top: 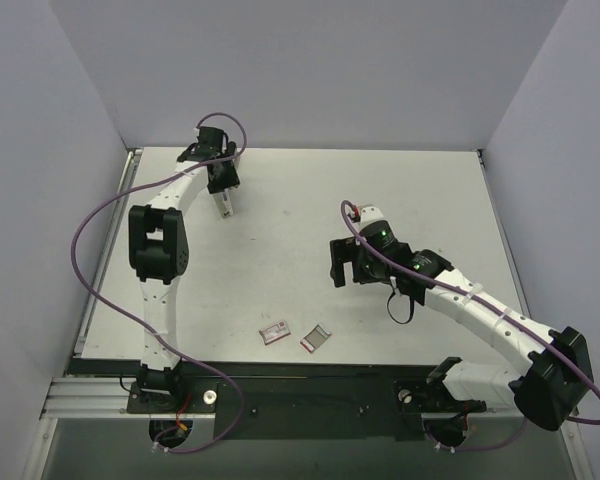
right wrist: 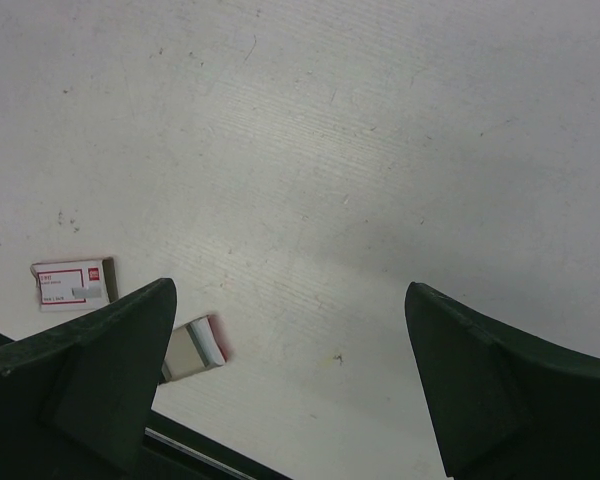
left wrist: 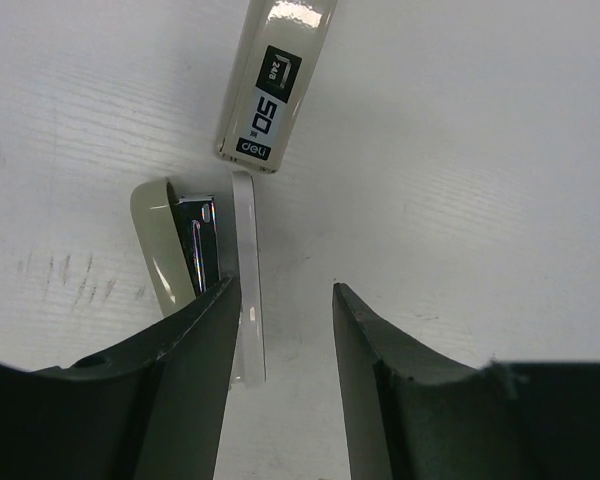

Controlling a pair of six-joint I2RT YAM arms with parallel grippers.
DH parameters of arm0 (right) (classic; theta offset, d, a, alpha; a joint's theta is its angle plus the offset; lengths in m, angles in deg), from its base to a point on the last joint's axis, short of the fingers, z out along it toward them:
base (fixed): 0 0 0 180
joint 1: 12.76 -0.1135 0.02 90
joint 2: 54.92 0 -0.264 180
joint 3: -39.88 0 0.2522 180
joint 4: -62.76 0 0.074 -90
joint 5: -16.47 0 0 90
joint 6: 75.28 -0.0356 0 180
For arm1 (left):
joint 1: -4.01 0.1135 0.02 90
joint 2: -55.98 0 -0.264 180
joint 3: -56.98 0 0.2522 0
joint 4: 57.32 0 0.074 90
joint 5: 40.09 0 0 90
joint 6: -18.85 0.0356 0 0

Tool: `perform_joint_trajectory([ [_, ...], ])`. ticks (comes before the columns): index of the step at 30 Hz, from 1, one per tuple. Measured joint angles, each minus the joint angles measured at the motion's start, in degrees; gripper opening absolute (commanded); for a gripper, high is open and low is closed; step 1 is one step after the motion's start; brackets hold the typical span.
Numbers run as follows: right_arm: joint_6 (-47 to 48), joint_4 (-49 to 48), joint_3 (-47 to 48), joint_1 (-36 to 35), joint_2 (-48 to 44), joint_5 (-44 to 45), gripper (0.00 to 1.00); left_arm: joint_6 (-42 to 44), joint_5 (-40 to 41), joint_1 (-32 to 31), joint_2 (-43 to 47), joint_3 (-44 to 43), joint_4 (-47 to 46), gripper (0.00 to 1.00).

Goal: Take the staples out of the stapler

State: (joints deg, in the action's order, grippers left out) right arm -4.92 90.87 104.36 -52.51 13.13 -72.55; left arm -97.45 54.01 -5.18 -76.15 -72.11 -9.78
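Beige stapler (left wrist: pixel 244 240) is lying at the counter's (top: pixel 380 200) far left, just beside one finger (left wrist: pixel 195 340) of your half-open, empty left gripper (left wrist: pixel 285 290). You should be centring it before squeezing. Your right gripper (right wrist: pixel 290 290) is hanging wide open, empty.

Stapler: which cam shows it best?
Left wrist. The stapler is close up there: a beige body with a readable label, a second beige-and-metal part and a thin strip running down beside the left gripper. Top external shows only a small pale sliver under that gripper. Right wrist does not show it at all.
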Motion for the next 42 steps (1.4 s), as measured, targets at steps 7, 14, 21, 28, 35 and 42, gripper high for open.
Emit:
perform_joint_trajectory([
  [7,0.11,-0.02,0.00,-0.44,0.35,-0.02,0.92,1.09,2.89,-0.20,-0.98,-1.09,1.51,0.53],
  [14,0.15,-0.02,0.00,-0.85,0.90,-0.37,0.92,1.84,4.59,-0.35,-2.12,-2.80,2.69,0.53],
  [21,0.15,-0.02,0.00,-1.09,0.90,-0.37,0.92,2.16,4.94,-1.03,-3.93,-3.67,3.37,0.53],
  [28,0.15,0.00,0.00,-1.33,0.90,-0.37,0.92,2.56,4.98,-1.81,-5.81,-4.94,3.87,0.51],
  [35,0.17,0.00,0.00,-1.60,0.90,-0.37,0.92,2.84,5.64,-1.88,-6.49,-5.03,4.26,0.31],
  [42,0.15,0.00,0.00,-1.62,0.90,-0.37,0.91,3.37,5.79,-1.90,-6.54,-5.05,4.61,0.00],
])
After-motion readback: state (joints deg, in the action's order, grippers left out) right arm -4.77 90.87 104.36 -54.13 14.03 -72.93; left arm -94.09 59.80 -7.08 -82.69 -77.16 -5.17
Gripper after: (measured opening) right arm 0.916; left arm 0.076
